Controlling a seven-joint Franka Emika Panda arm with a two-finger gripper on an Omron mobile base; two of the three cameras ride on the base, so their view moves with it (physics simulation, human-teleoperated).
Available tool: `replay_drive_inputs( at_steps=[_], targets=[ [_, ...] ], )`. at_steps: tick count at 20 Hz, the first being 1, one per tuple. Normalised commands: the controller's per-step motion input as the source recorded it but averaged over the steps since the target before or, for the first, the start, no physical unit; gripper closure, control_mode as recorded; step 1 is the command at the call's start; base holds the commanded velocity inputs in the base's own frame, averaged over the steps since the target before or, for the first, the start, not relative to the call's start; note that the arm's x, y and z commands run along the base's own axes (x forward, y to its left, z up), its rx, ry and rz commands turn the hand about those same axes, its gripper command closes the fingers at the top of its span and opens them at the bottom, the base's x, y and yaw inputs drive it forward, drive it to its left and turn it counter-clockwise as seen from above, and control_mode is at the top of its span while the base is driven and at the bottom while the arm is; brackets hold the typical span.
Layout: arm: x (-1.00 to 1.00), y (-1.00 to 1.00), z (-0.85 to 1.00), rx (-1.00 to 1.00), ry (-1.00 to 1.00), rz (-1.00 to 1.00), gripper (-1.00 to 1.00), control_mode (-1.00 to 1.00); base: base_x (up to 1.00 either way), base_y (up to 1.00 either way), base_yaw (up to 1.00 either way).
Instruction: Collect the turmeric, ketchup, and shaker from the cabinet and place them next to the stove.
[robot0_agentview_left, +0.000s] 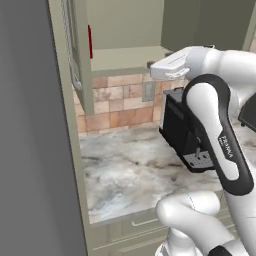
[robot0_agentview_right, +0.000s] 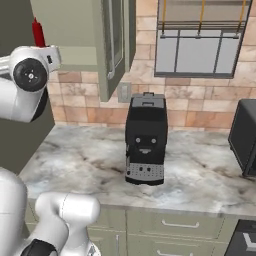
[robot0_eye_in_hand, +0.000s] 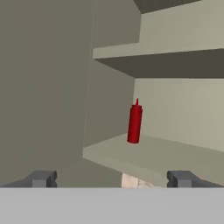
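In the left base view, the tall pale olive-beige wall cabinet (robot0_agentview_left: 127, 55) stands open above the counter, its door (robot0_agentview_left: 80, 55) with a long metal bar handle swung toward the camera. A sliver of the slim red squeeze bottle of ketchup (robot0_agentview_left: 90, 42) shows just past the door's edge, low inside the cabinet. Right of the cabinet's floor the white arm reaches across at that level, its hand pointing left toward the opening. Below the cabinet lies the grey-veined marble counter (robot0_agentview_left: 130, 175), and on it, to the cabinet's lower right, a black coffee machine (robot0_agentview_left: 181, 131), partly hidden by the arm.

In the right base view the ketchup (robot0_agentview_right: 37, 31) peeks up at the cabinet's left side, just above the arm's round dark joint. The coffee machine (robot0_agentview_right: 145, 139) stands on the counter below and right of the cabinet, under the open door.

In the hand view the ketchup (robot0_eye_in_hand: 134, 122) stands upright on the cabinet's bottom shelf, near the back left corner, with an inner shelf above it. The two-finger gripper (robot0_eye_in_hand: 110, 179) has its jaws spread wide and empty, in front of the cabinet, well apart from the bottle.
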Motion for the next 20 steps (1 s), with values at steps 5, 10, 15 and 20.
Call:
replay_drive_inputs(
  at_steps=[5,10,15,20],
  targets=[
    [0.38,0.03,0.26,-0.06,0.09,-0.01,-1.00,-1.00,0.00,0.00,0.00],
    [0.30,0.09,-0.06,-0.06,0.14,-0.04,-1.00,-1.00,0.00,0.00,0.00],
    [0.27,0.00,-0.18,0.00,0.01,-0.01,-1.00,-1.00,0.00,0.00,0.00],
    [0.34,0.00,-0.09,0.00,0.01,0.00,-1.00,-1.00,0.00,0.00,0.00]
  ],
)
